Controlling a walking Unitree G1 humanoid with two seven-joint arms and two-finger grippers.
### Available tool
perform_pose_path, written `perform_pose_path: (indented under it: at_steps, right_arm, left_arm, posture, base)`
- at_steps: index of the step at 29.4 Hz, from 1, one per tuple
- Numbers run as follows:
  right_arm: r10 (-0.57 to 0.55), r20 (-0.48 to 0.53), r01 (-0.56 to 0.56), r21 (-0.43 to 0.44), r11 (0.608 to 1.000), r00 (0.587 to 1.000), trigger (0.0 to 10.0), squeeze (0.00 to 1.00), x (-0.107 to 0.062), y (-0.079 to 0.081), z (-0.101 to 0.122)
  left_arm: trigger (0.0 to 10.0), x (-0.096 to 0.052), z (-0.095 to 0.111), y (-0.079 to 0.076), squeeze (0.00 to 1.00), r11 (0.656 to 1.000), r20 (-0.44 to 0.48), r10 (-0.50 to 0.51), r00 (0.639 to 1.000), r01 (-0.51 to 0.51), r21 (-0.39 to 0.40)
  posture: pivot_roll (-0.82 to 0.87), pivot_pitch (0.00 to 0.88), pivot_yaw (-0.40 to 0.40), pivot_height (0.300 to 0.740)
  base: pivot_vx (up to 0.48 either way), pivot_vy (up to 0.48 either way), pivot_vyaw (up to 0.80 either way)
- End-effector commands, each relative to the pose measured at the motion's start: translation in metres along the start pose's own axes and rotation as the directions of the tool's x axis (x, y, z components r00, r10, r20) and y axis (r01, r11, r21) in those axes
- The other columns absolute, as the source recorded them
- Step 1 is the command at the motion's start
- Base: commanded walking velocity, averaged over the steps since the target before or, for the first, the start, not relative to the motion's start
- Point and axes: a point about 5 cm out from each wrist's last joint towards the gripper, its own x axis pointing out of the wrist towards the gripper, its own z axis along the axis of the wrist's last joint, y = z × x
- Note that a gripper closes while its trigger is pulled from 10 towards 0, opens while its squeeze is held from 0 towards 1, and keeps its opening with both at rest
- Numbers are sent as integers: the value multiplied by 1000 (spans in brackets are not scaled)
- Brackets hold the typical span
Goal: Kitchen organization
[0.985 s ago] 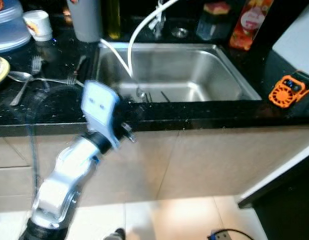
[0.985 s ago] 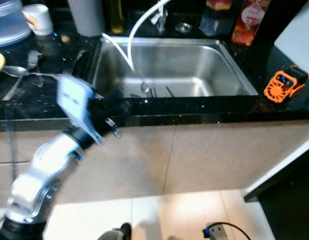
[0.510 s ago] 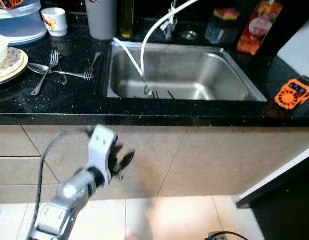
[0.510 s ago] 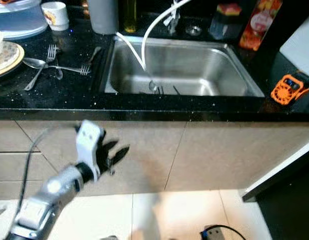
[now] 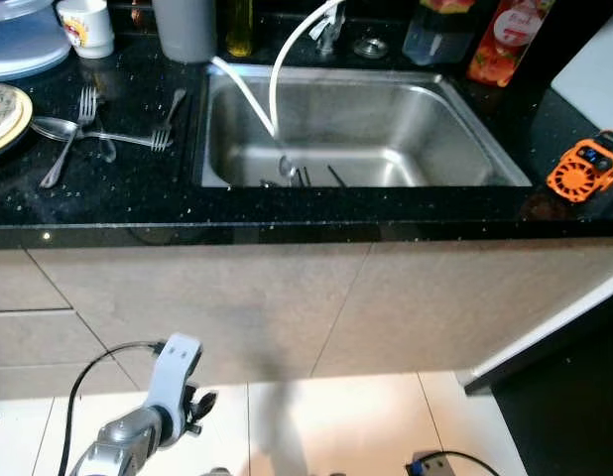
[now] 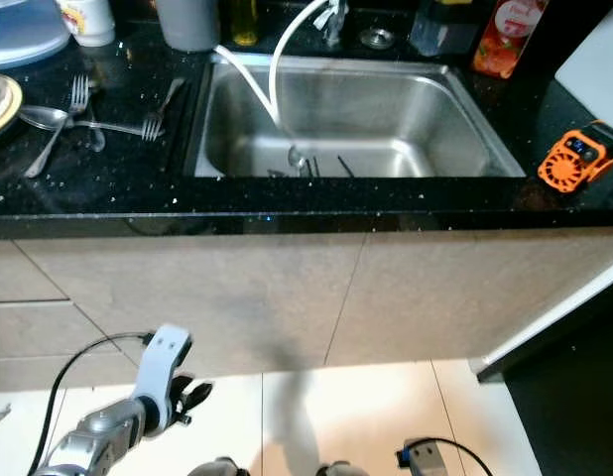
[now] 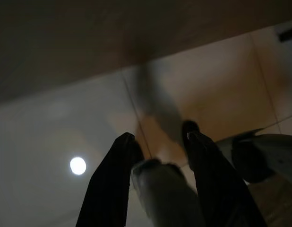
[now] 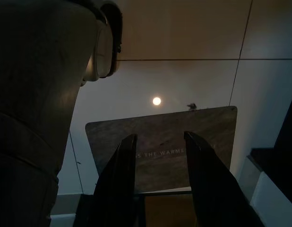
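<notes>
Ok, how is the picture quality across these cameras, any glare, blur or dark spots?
The left eye view is sharp and evenly lit, with small glints on the black countertop and a soft sheen in the steel sink. The left wrist view is dim and blurred, with a round bright reflection on the floor. The right wrist view is dark but sharper, with a small light spot on the tiles.

Black counter (image 5: 287,213), beige cabinets (image 5: 287,307)
</notes>
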Motion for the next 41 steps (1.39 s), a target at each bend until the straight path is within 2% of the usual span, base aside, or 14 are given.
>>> perform_pose_path:
  at_steps: [1, 3, 6, 9, 10, 11, 16, 24, 31, 41]
  right_arm:
    - [-2, -15, 2, 6, 1000, 1000, 10000, 0, -1, -2, -6]
    - [-2, -18, 2, 5, 1000, 1000, 10000, 0, -1, -3, -8]
    - [-3, -18, 3, 9, 1000, 1000, 10000, 0, -1, -3, -9]
    - [-4, -17, 4, 12, 1000, 1000, 10000, 0, -1, -3, -11]
    - [-4, -17, 4, 12, 1000, 1000, 10000, 0, -1, -3, -11]
    - [-4, -17, 4, 11, 1000, 1000, 10000, 0, -1, -3, -11]
    - [-3, -18, 3, 10, 1000, 1000, 10000, 0, -1, -3, -11]
    - [-2, -17, 2, 8, 1000, 1000, 10000, 0, -1, -3, -10]
    - [1, -14, -1, 10, 1000, 1000, 10000, 0, -1, -2, -8]
    - [2, -16, -2, 22, 1000, 1000, 10000, 0, -1, -1, -10]
  left_arm:
    - [10000, 1, -9, -1, 0, 999, -13, 12, 1000, -12, -35]
    - [10000, 1, -27, 10, 0, 993, -89, 102, 991, -106, -44]
    - [10000, -1, -38, 15, 0, 984, -123, 150, 981, -159, -74]
    - [10000, -7, -62, 24, 0, 944, -205, 258, 944, -291, -154]
    - [10000, -7, -62, 24, 0, 944, -205, 258, 944, -291, -154]
    - [10000, -10, -69, 26, 0, 930, -227, 281, 933, -323, -176]
    - [10000, -18, -83, 31, 0, 915, -271, 322, 907, -372, -156]
    - [10000, -21, -91, 32, 0, 906, -284, 337, 898, -391, -161]
    - [10000, -18, -91, 27, 0, 906, -281, 331, 901, -386, -173]
    - [10000, -18, -94, 25, 0, 909, -288, 328, 900, -384, -162]
  posture:
    - [131, 119, -70, 740]
    - [127, 114, -66, 740]
    - [124, 110, -63, 740]
    - [123, 103, -65, 740]
    - [123, 103, -65, 740]
    - [123, 100, -65, 740]
    - [126, 95, -66, 740]
    - [129, 92, -68, 740]
    - [133, 99, -69, 740]
    - [126, 105, -63, 740]
  base:
    - [0, 0, 0]
    - [0, 0, 0]
    - [0, 0, 0]
    - [0, 181, 0]
    - [0, 262, 0]
    - [0, 266, 0]
    - [0, 253, 0]
    - [0, 30, 0]
    - [0, 0, 0]
    - [0, 450, 0]
